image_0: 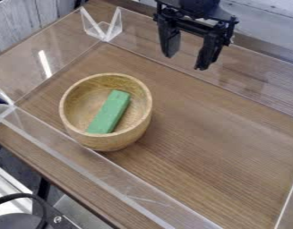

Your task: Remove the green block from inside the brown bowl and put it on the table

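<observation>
Judging from my screen, nothing is done yet: the green block (110, 112) lies inside the brown bowl (72, 128) on the desk (220, 152), while my gripper (192, 46) hangs wide open and empty, well apart.

A single camera looked down at a slant from above one corner of the table (220, 148), fairly near. It faced across the boards toward the far clear wall (103, 27), where the arm's gripper (191, 49) entered at top.
</observation>
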`<control>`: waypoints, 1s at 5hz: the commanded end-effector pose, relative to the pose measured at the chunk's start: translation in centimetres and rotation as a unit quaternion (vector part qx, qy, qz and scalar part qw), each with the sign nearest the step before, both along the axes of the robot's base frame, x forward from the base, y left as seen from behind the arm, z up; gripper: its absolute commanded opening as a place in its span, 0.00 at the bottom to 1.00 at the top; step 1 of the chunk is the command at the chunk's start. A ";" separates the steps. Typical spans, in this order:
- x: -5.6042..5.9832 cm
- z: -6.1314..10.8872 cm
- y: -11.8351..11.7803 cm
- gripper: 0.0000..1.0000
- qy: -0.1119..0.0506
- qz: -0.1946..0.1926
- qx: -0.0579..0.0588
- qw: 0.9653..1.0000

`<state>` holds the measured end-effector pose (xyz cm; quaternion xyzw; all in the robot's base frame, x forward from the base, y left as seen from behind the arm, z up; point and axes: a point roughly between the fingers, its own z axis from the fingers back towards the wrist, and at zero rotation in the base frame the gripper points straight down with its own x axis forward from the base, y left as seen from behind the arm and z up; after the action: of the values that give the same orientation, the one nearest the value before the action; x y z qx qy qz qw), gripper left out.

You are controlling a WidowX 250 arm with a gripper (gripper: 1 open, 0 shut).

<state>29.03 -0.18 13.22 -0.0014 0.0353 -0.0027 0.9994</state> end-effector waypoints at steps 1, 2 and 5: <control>-0.1 -0.5 0.4 1.00 0.011 -0.009 -0.008 1.000; 0.0 -0.7 2.0 1.00 0.008 0.006 -0.014 1.000; -1.3 -3.3 6.5 1.00 0.024 -0.014 -0.032 0.999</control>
<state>27.11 6.10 8.74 -0.0392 0.0823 -0.0152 0.9957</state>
